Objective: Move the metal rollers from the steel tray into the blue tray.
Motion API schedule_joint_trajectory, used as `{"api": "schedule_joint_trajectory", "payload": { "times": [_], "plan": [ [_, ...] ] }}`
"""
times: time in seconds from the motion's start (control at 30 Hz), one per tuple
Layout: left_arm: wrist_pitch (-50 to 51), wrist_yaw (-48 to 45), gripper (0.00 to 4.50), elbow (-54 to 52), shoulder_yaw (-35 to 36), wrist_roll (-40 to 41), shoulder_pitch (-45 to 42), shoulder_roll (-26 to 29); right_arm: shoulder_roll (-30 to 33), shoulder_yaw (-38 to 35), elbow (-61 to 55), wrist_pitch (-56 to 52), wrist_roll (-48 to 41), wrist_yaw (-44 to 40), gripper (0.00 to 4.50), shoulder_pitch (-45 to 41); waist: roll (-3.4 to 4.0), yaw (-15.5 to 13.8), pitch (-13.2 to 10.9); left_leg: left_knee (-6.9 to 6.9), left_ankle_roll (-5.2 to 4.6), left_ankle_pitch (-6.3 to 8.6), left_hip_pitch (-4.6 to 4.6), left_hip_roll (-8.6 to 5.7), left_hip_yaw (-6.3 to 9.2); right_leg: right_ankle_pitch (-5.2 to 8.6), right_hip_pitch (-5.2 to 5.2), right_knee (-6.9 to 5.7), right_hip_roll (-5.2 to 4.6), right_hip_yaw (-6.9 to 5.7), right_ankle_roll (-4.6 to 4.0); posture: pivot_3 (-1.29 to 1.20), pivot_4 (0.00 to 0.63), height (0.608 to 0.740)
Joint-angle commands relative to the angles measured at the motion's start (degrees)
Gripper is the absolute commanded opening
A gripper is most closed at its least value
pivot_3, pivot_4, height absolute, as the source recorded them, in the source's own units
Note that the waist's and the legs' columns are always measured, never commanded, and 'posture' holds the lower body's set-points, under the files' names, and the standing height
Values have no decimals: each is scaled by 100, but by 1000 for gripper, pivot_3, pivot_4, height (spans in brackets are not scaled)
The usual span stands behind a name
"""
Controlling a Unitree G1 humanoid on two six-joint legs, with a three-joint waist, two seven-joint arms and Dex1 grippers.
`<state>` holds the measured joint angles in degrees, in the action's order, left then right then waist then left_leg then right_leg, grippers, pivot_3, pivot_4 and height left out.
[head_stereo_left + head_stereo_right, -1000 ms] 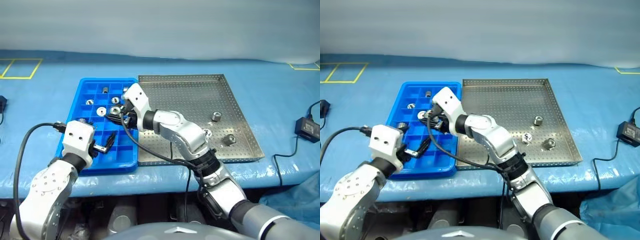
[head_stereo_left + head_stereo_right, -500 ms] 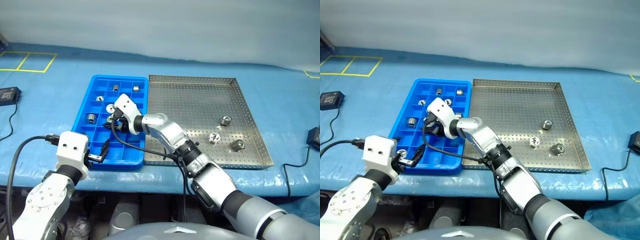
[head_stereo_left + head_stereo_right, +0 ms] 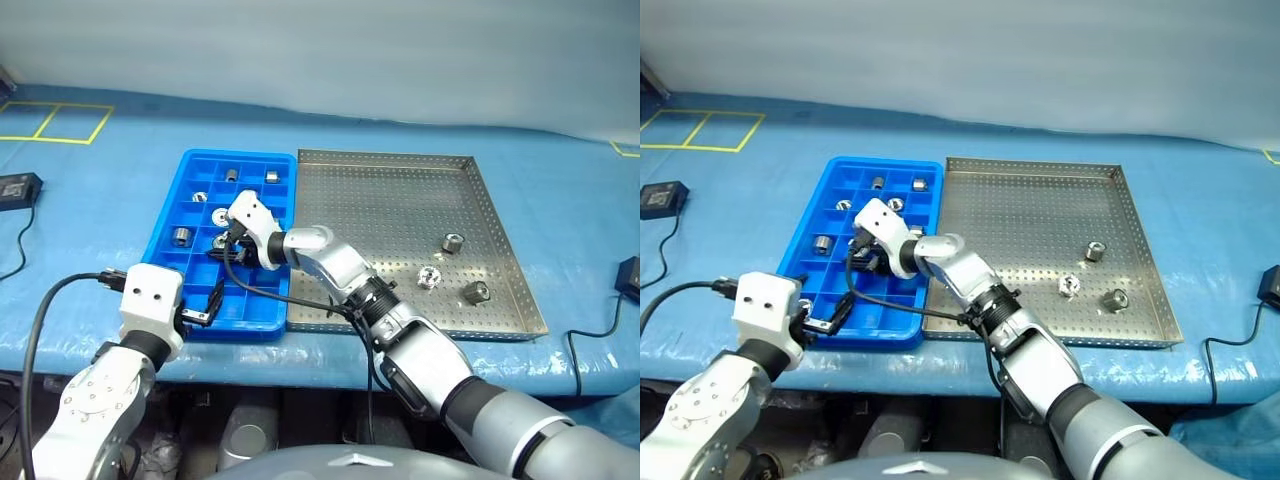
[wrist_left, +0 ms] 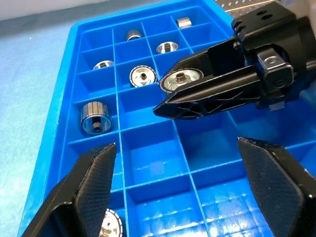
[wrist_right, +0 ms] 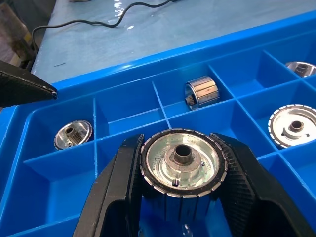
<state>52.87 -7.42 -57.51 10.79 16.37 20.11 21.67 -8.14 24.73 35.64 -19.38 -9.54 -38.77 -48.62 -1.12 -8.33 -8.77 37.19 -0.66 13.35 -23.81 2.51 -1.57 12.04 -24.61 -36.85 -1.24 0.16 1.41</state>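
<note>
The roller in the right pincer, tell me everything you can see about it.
The roller is a short, shiny silver metal cylinder with a ribbed rim, a recessed end face and a raised hub around a centre hole. It stands upright with that face pointing up, clamped by its sides between the two black fingers of the right pincer. It hangs over the compartments of the blue tray, near the tray's middle, not yet set down. Only the fingers touch it.

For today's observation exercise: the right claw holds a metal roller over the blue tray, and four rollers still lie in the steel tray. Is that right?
Not quite: three rollers remain in the steel tray, not four, as the left eye view shows. The right claw does hold a metal roller over the blue tray.
</note>
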Motion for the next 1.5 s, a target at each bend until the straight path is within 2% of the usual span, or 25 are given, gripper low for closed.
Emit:
{"api": "schedule_joint_trajectory", "payload": {
  "times": [0.03,0.47,0.53,0.63,0.73,0.83,1.0,1.07,1.17,1.27,1.5],
  "plan": [
    [-255,121,4256,-249,76,3,160,-38,-1064,32,29,235,-10,-18,1743,-416,0,-40,0,0,1,0,0,0,1,0,0,0,0,-2,0,500,150,740],
    [-727,458,4256,-249,23,128,683,6,-1327,165,348,317,-28,6,1743,-589,2,-396,-2,-2,15,7,-3,6,15,12,-2,1,-1,-26,-13,549,150,740],
    [-726,478,4256,-249,40,150,691,27,-1352,138,466,307,-1,107,2504,-647,3,-452,-1,-2,18,8,-5,5,15,13,-3,2,-1,-29,-13,547,150,740],
    [-664,497,4256,-249,45,194,635,65,-1337,71,453,519,68,416,3381,-640,5,-568,-3,-2,20,9,-4,8,12,15,-4,1,1,-33,-15,534,150,740],
    [-591,486,4256,-249,-11,229,534,97,-1239,26,285,632,97,688,3381,-614,6,-668,-4,-1,28,7,-4,13,14,23,-12,-1,6,-52,-27,520,150,740],
    [-493,425,4256,-217,-213,278,173,35,-916,-101,-503,235,-99,788,3381,-355,7,-723,-4,-1,32,8,-9,13,22,26,-20,1,5,-62,-31,494,150,740],
    [-353,228,4256,295,-804,316,-937,11,191,-128,-2881,-1024,-184,971,3381,619,2,-806,8,2,48,5,-43,9,40,6,-14,1,7,-76,7,397,150,740],
    [-349,83,4256,533,-953,346,-1279,14,560,-360,-3760,-1560,-201,1117,3381,1016,1,-811,12,3,54,12,-41,6,43,11,-7,2,6,-76,14,333,150,740],
    [-389,-174,4256,970,-1116,378,-1789,28,1044,-808,-4768,-2303,-112,1568,3381,1553,6,-751,9,17,52,12,-58,-1,52,15,-10,3,2,-79,20,238,150,740],
    [-500,-545,4256,1454,-1307,423,-2338,49,1315,-1302,-5491,-3088,133,2281,3381,2035,13,-521,6,51,51,11,-77,3,63,20,-12,-3,7,-88,8,147,150,740],
    [-855,-1407,4256,2576,-1860,371,-3252,144,1658,-1801,-6721,-4426,538,3142,3381,2887,16,477,7,65,41,10,-73,-2,64,-9,0,-7,6,-78,0,-29,150,740]
  ]
}}
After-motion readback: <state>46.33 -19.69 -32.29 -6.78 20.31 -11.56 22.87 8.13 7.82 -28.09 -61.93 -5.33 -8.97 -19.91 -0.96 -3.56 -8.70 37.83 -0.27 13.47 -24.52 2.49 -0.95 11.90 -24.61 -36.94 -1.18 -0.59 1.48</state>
